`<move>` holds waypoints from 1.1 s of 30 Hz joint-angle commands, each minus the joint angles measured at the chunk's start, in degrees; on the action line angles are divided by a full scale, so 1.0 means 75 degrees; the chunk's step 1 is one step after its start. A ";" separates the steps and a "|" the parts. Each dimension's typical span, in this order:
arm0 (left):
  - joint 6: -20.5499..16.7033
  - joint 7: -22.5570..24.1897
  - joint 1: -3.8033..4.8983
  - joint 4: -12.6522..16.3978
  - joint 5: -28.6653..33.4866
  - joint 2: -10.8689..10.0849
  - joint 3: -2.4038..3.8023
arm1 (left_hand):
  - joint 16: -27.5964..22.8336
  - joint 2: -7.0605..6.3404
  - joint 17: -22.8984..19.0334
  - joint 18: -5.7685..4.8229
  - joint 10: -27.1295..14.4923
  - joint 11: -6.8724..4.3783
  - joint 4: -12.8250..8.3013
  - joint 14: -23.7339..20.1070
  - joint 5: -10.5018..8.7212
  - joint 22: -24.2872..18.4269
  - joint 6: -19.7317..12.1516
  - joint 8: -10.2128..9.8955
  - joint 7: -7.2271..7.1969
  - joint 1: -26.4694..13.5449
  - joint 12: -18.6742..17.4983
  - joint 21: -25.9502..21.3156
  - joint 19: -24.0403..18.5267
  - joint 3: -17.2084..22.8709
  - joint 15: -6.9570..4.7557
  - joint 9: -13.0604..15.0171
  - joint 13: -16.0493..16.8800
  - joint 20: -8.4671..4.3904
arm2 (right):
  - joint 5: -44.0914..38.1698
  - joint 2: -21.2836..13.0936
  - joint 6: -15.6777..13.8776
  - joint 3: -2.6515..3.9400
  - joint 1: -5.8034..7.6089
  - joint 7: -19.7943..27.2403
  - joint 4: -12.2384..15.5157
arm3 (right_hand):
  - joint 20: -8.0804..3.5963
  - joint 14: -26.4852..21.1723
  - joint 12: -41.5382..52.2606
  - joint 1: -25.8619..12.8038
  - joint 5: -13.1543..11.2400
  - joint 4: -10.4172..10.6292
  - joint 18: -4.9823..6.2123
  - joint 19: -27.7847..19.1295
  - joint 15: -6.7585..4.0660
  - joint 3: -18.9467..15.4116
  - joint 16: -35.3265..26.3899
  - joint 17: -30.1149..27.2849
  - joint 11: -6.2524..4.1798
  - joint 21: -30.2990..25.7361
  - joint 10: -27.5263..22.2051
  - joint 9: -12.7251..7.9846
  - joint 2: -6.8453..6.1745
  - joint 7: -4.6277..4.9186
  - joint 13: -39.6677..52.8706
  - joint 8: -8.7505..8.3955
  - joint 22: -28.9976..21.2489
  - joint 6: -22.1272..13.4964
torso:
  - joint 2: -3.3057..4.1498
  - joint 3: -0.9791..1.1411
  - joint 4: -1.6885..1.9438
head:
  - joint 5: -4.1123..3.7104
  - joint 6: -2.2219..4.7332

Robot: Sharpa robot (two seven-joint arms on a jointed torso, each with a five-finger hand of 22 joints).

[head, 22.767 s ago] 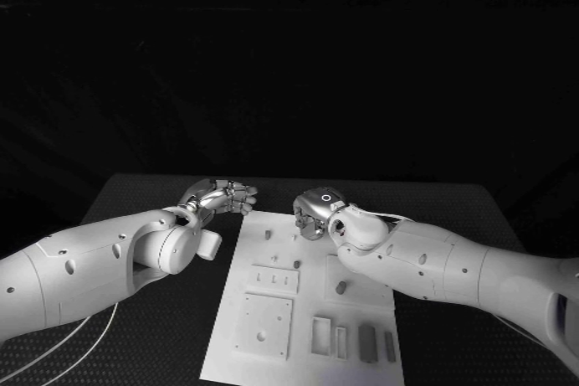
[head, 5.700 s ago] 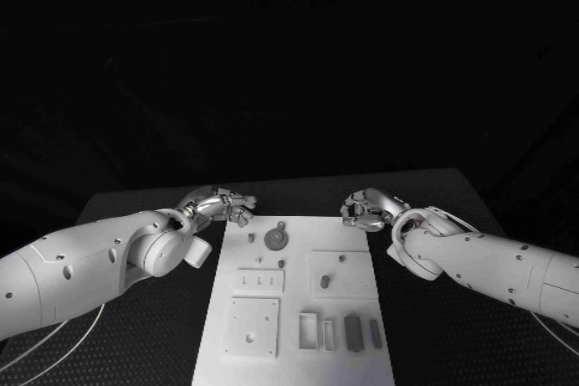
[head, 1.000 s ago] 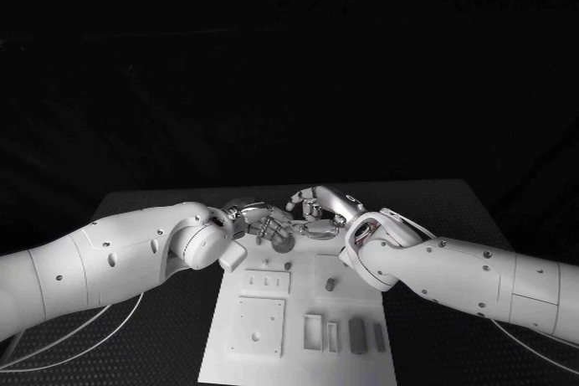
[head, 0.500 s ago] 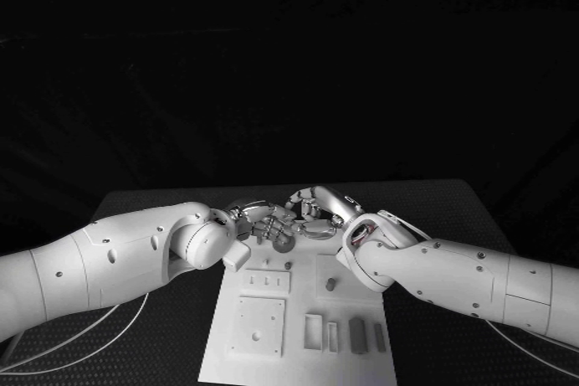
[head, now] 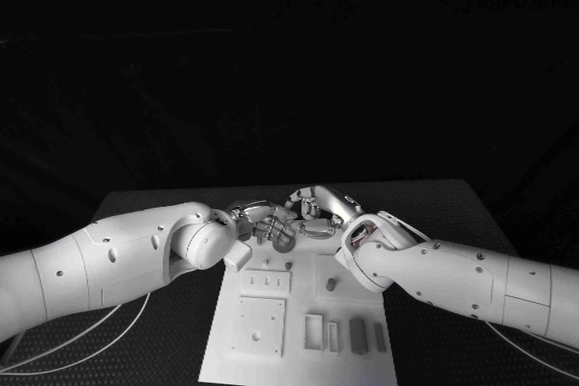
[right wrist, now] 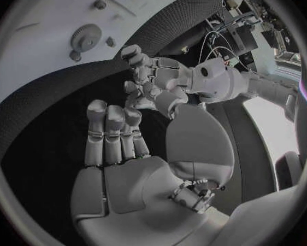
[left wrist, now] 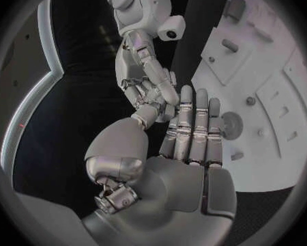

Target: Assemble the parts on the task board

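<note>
The white task board (head: 297,367) lies lengthwise on the black table. A round gear (head: 284,243) sits near its far end, also seen from the left wrist (left wrist: 230,124) and the right wrist (right wrist: 85,37). My left hand (head: 258,224) and right hand (head: 316,210) meet just above that gear. The left hand (left wrist: 189,147) keeps its fingers straight and side by side, its thumb tip touching the right hand's (left wrist: 152,90) fingertips. The right hand (right wrist: 123,164) faces the left hand (right wrist: 153,82). Whether a small part sits between the touching fingertips is hidden.
Small pegs (right wrist: 100,4) stand near the gear. Nearer me the board carries a peg (head: 330,283), two raised square plates (head: 261,326) and several upright rectangular pieces (head: 355,334). Both hands reach over the board's far end. Cables hang off the table's left side.
Since 5.7 s ago the left hand left the board's far left corner, the right hand rose, and they came together over the gear. In the last second the right hand held still.
</note>
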 commanded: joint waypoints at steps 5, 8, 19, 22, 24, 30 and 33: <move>0.0209 0.0020 0.0006 0.0037 0.0063 0.0010 0.0005 | -0.0019 0.0016 -0.0004 -0.0117 -0.0070 0.0001 -0.0041 -0.0079 0.0022 0.0182 -0.0004 -0.0042 -0.0004 -0.0016 -0.0054 -0.0023 -0.0087 -0.0010 0.0004 -0.0001 0.0000 0.0013 | -0.0224 0.0012 -0.0152 0.0001 -0.0017 0.0069 0.0004 | -0.0048 0.0090 0.0070 0.0140 -0.0043 -0.0054 0.0291 0.0097 -0.0078 0.0143 0.0073 -0.0006 -0.0098 0.0084 -0.0717 0.0047 0.0120 -0.0072 -0.0014 0.0104 0.0021 0.1214 | 0.0002 0.0003 0.0000 | 0.0001 -0.0007; 0.0230 0.0022 0.0006 0.0042 0.0062 0.0015 0.0005 | -0.0021 0.0007 -0.0004 -0.0117 -0.0103 0.0010 -0.0042 -0.0116 0.0021 0.0182 0.0007 -0.0038 -0.0015 -0.0011 -0.0065 -0.0024 -0.0122 -0.0013 0.0016 0.0003 -0.0003 0.0027 | -0.0304 0.0034 -0.0121 0.0001 -0.0022 0.0033 -0.0036 | -0.0091 0.0174 0.0103 0.0239 -0.0045 -0.0174 0.0291 0.0155 -0.0140 0.0225 0.0124 0.0000 -0.0166 0.0146 -0.0615 0.0100 0.0275 -0.0144 -0.0021 0.0200 0.0045 0.1401 | 0.0002 0.0001 0.0002 | -0.0002 -0.0010; 0.0362 0.0010 0.0006 0.0068 0.0062 0.0014 0.0005 | -0.0014 -0.0001 -0.0001 -0.0117 -0.0121 0.0010 -0.0044 -0.0150 0.0022 0.0182 0.0007 -0.0041 -0.0023 -0.0001 -0.0064 -0.0020 -0.0160 -0.0016 0.0023 0.0004 0.0000 0.0040 | -0.0675 0.0087 -0.0162 0.0001 -0.0081 -0.0027 -0.0166 | -0.0152 0.0247 0.0092 0.0261 -0.0036 -0.0431 0.0291 0.0205 -0.0186 0.0326 0.0155 -0.0004 -0.0207 0.0211 -0.0507 0.0140 0.0331 -0.0178 -0.0045 0.0234 0.0068 0.1533 | 0.0001 -0.0002 -0.0003 | 0.0006 -0.0023; 0.0383 -0.0006 0.0006 0.0077 0.0062 0.0012 0.0005 | -0.0009 -0.0021 0.0001 -0.0117 -0.0138 0.0018 -0.0039 -0.0169 0.0021 0.0183 -0.0006 -0.0051 -0.0020 -0.0009 -0.0067 -0.0014 -0.0176 -0.0027 0.0028 0.0001 0.0000 0.0047 | -0.0735 0.0089 -0.0218 0.0001 -0.0096 -0.0006 -0.0191 | -0.0160 0.0263 0.0092 0.0261 -0.0035 -0.0464 0.0291 0.0218 -0.0188 0.0348 0.0162 -0.0003 -0.0210 0.0221 -0.0487 0.0142 0.0341 -0.0180 -0.0047 0.0235 0.0070 0.1552 | 0.0002 -0.0002 0.0001 | -0.0001 -0.0026; 0.0382 -0.0015 0.0006 0.0081 0.0062 0.0007 0.0005 | -0.0003 -0.0050 0.0002 -0.0117 -0.0151 0.0027 -0.0027 -0.0183 0.0021 0.0183 -0.0017 -0.0060 -0.0014 -0.0037 -0.0068 -0.0007 -0.0186 -0.0049 0.0035 -0.0002 0.0001 0.0055 | -0.0737 0.0082 -0.0234 0.0001 -0.0102 0.0005 -0.0188 | -0.0168 0.0279 0.0093 0.0257 -0.0035 -0.0490 0.0291 0.0234 -0.0190 0.0365 0.0170 -0.0002 -0.0212 0.0233 -0.0466 0.0146 0.0353 -0.0182 -0.0049 0.0237 0.0072 0.1573 | 0.0002 -0.0002 0.0004 | 0.0000 -0.0023; 0.0353 -0.0023 0.0006 0.0064 0.0062 0.0004 0.0005 | 0.0012 -0.0110 0.0006 -0.0117 -0.0166 0.0040 -0.0006 -0.0198 0.0022 0.0182 -0.0029 -0.0071 -0.0007 -0.0087 -0.0066 0.0011 -0.0191 -0.0079 0.0040 -0.0005 0.0004 0.0060 | -0.0704 0.0063 -0.0318 0.0001 -0.0114 0.0091 -0.0149 | -0.0192 0.0344 0.0093 0.0197 -0.0036 -0.0579 0.0291 0.0289 -0.0199 0.0399 0.0199 0.0002 -0.0225 0.0271 -0.0383 0.0156 0.0420 -0.0195 -0.0055 0.0239 0.0076 0.1636 | 0.0001 0.0004 0.0001 | 0.0009 -0.0018; 0.0346 -0.0035 0.0006 0.0049 0.0062 0.0006 0.0005 | 0.0016 -0.0114 0.0006 -0.0117 -0.0169 0.0045 -0.0003 -0.0201 0.0021 0.0182 -0.0033 -0.0075 -0.0002 -0.0093 -0.0064 0.0015 -0.0192 -0.0081 0.0041 -0.0006 0.0005 0.0059 | -0.0672 0.0051 -0.0342 0.0002 -0.0120 0.0146 -0.0122 | -0.0200 0.0369 0.0093 0.0160 -0.0034 -0.0612 0.0291 0.0311 -0.0203 0.0402 0.0209 0.0004 -0.0232 0.0285 -0.0350 0.0162 0.0446 -0.0202 -0.0056 0.0241 0.0076 0.1657 | -0.0001 0.0007 -0.0002 | 0.0015 -0.0019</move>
